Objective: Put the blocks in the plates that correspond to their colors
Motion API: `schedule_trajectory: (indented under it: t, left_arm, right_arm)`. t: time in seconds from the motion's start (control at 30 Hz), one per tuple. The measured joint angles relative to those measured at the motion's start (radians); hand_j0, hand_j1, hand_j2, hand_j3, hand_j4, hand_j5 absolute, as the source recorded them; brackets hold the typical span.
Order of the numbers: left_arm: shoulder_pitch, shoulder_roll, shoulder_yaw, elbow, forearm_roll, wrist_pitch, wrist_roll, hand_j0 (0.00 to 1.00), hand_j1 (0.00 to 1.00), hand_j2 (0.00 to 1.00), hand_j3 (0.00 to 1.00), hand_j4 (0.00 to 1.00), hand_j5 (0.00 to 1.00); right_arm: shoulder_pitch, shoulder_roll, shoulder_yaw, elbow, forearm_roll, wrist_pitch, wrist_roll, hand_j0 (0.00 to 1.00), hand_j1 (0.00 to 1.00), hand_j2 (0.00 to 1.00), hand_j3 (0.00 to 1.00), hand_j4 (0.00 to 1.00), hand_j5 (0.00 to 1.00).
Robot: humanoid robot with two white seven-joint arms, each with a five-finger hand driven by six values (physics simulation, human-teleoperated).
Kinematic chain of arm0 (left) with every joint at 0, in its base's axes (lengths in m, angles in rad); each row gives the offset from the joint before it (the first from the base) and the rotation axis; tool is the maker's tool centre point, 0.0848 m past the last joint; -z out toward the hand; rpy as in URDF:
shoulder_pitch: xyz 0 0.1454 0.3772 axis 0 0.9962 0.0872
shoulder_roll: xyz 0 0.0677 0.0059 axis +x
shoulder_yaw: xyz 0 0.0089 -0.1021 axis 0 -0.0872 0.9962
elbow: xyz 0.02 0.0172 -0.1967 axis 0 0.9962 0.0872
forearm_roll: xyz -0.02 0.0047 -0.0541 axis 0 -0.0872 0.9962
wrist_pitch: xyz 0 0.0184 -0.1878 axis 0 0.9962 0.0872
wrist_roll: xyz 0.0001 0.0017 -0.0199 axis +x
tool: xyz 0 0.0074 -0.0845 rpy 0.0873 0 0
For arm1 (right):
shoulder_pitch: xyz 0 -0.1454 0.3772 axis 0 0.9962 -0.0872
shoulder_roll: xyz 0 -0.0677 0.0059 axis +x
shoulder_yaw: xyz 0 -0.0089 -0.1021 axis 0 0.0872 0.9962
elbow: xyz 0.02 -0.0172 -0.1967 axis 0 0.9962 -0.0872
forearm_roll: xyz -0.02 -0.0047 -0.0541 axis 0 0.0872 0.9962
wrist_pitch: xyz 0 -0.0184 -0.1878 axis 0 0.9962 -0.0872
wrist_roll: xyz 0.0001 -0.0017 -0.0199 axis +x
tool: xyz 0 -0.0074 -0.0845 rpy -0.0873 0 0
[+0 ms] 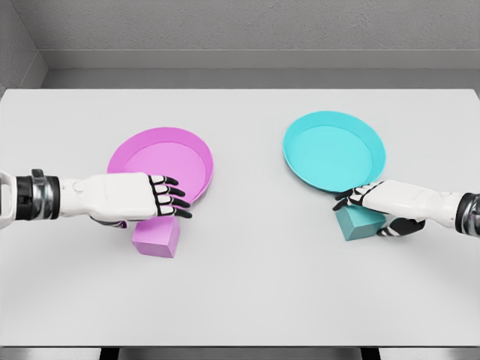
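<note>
Head view: a pale grey surface [247, 292] carries two plates set well apart, with bare room between them and along the near edge. The pink plate [160, 161] lies left of centre; the pink block [156, 240] sits on the surface just beside its near rim. The left hand [142, 196] hovers over that block, fingers relaxed, holding nothing. Right of the pink plate lies the cyan plate [334, 150]. At its near rim the right hand [382, 204] curls around the cyan block [358, 223].
</note>
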Motion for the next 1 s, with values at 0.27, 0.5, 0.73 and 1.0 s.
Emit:
schedule_trajectory:
  t: [0.27, 0.5, 0.73, 1.0]
  left_arm:
    - [0.003, 0.003, -0.011, -0.003, -0.008, 0.0, 0.0, 1.0, 1.0, 1.0, 1.0, 1.0, 1.0]
    - [0.018, 0.009, -0.013, -0.005, -0.01, 0.0, -0.006, 1.0, 1.0, 1.0, 1.0, 1.0, 1.0]
    - [0.032, 0.012, -0.014, -0.005, -0.01, 0.0, -0.008, 1.0, 1.0, 1.0, 1.0, 1.0, 1.0]
    - [0.032, 0.011, -0.014, -0.006, -0.01, 0.0, -0.007, 0.95, 0.95, 0.95, 0.95, 0.95, 0.95]
  right_arm:
    - [0.0, -0.002, 0.002, 0.0, -0.003, 0.002, 0.002, 0.6, 0.6, 0.6, 0.6, 0.6, 0.6]
    - [-0.005, -0.001, 0.001, -0.002, 0.007, -0.006, 0.008, 0.57, 0.57, 0.57, 0.57, 0.57, 0.57]
    - [-0.029, -0.002, -0.007, -0.002, 0.01, -0.012, 0.012, 0.57, 0.57, 0.57, 0.57, 0.57, 0.57]
    - [-0.075, -0.002, -0.011, -0.003, 0.006, -0.013, 0.012, 0.57, 0.57, 0.57, 0.57, 0.57, 0.57]
